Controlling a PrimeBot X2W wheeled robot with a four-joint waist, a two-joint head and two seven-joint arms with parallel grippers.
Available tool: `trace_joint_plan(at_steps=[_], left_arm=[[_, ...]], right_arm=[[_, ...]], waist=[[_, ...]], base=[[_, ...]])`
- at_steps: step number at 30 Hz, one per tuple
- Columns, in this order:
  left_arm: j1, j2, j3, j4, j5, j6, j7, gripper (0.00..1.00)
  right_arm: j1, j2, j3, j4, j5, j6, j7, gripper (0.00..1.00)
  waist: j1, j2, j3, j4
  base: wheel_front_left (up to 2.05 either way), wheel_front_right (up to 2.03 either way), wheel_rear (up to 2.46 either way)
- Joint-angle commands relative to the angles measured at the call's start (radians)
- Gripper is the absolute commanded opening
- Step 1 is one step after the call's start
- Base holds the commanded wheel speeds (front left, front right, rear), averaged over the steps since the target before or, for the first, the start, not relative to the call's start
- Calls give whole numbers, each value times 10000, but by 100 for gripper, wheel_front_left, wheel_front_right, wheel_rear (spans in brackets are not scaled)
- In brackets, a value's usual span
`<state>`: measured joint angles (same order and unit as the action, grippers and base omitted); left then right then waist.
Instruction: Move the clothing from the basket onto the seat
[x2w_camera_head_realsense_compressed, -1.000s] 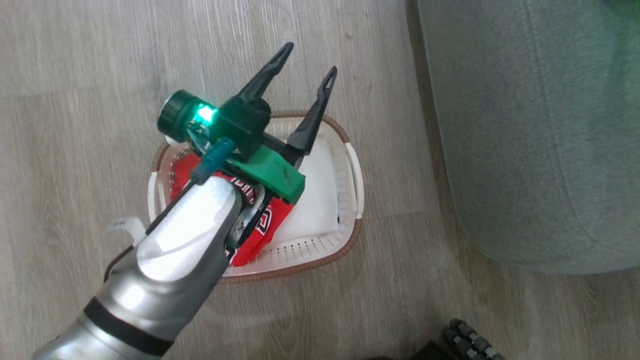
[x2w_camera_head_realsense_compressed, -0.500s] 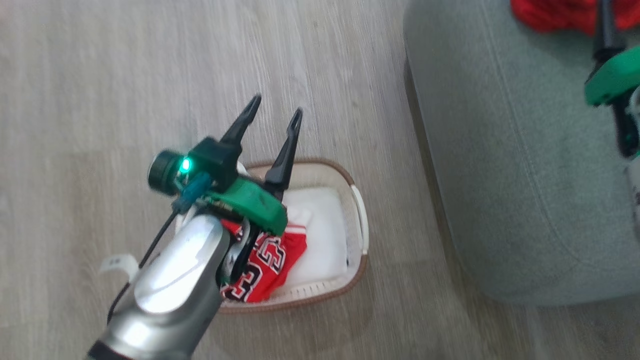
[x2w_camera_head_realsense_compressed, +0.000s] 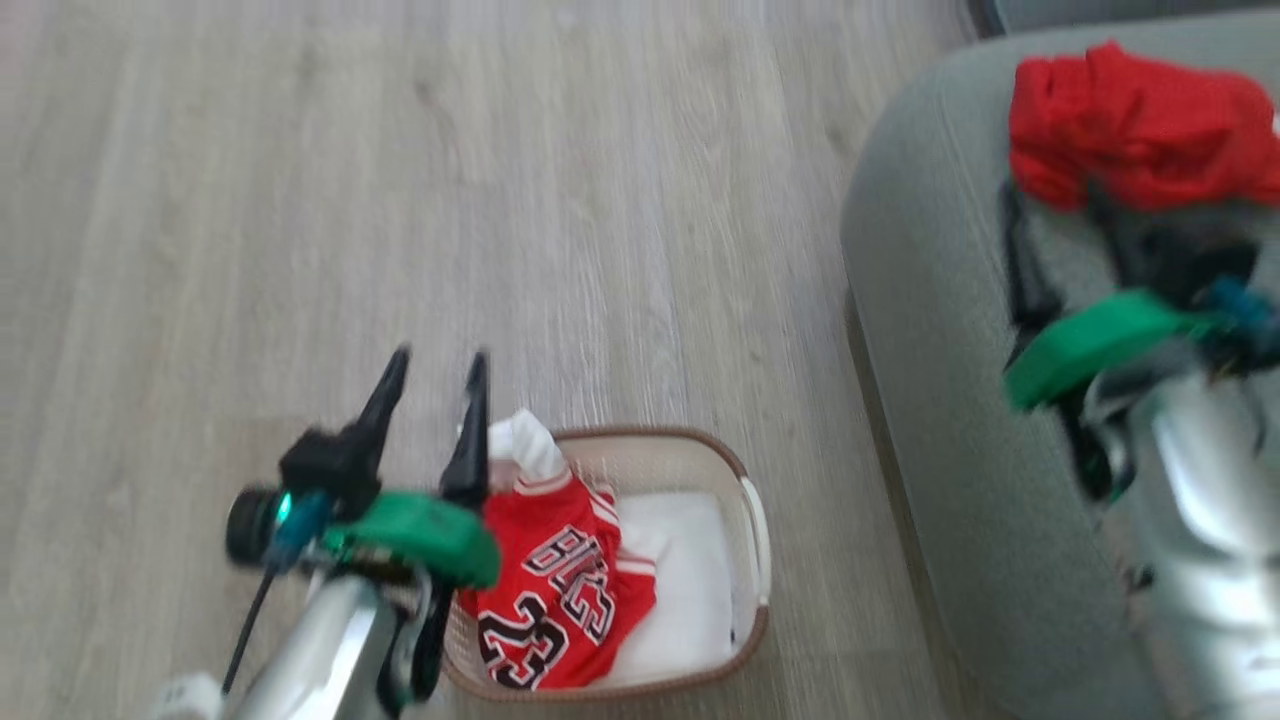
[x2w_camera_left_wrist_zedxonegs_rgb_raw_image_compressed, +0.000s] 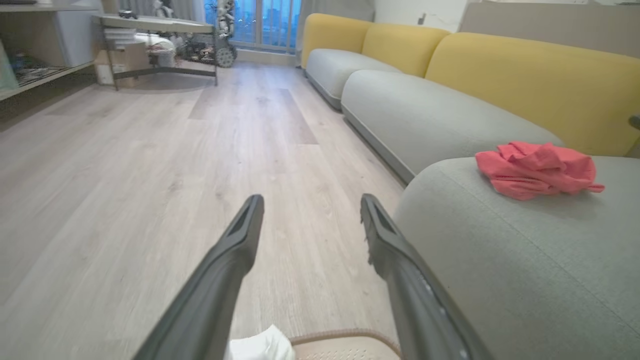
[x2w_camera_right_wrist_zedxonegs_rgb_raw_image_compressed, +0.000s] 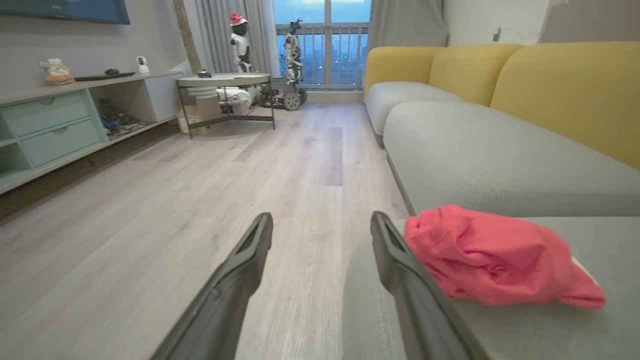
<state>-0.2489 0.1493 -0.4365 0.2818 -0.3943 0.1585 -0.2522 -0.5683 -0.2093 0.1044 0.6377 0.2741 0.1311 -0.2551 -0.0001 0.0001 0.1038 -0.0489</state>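
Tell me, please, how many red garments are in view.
2. The jersey lies in the basket; the shorts lie crumpled on the seat. More could be hidden under the jersey.

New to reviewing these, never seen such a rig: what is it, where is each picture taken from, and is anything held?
A wheeled robot with two arms, each ending in a two-fingered hand. One picture looks down from its head; the others look along each hand's fingers. On the floor stands a basket with a red jersey inside. Red shorts lie on the grey seat. The left hand, by the basket, and the right hand, beside the shorts, are open and hold nothing.
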Motion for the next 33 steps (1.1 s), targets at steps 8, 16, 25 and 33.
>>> trace_joint_plan(at_steps=[8,16,25,33], left_arm=[[1358,84,1399,-846,295,243,-94,100],[2631,-12,2094,-1381,537,231,-95,100],[3304,-190,2517,-1588,794,35,-95,100],[3402,-337,2791,-1486,950,-153,-95,100]], right_arm=[[1692,952,-87,-1481,-423,-4,-66,100],[3374,1536,-547,-2696,-759,-4,-66,100],[4554,1587,-483,-3679,-477,-4,-66,100],[4743,1589,-414,-3788,-639,-4,-66,100]], waist=[[1,-1,-1037,516],[1,-1,-1300,759],[1,-1,-1421,870],[1,-1,-1416,774]], base=[[0,0,0],[0,0,0],[0,0,0],[0,0,0]])
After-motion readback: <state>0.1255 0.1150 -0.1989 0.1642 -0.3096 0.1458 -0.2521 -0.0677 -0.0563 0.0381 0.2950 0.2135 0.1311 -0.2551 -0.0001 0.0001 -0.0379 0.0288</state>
